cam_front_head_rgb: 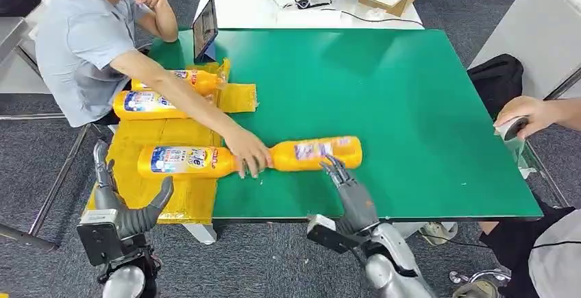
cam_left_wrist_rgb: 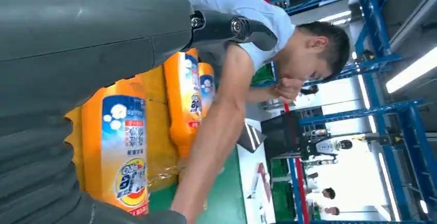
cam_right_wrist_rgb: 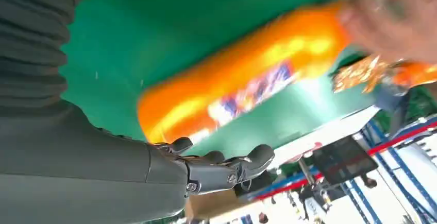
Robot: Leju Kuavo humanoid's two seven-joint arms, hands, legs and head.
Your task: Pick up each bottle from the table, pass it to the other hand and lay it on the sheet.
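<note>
green table (cam_front_head_rgb: 411,106) | bottle (cam_front_head_rgb: 322,153) near front edge, person's hand (cam_front_head_rgb: 248,153) on it | right hand (cam_front_head_rgb: 342,178) beside, fingers apart | left hand (cam_front_head_rgb: 120,202) empty, fingers apart

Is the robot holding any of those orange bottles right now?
No. Its right hand reaches beside the bottle on the green table; its left hand holds nothing.
</note>
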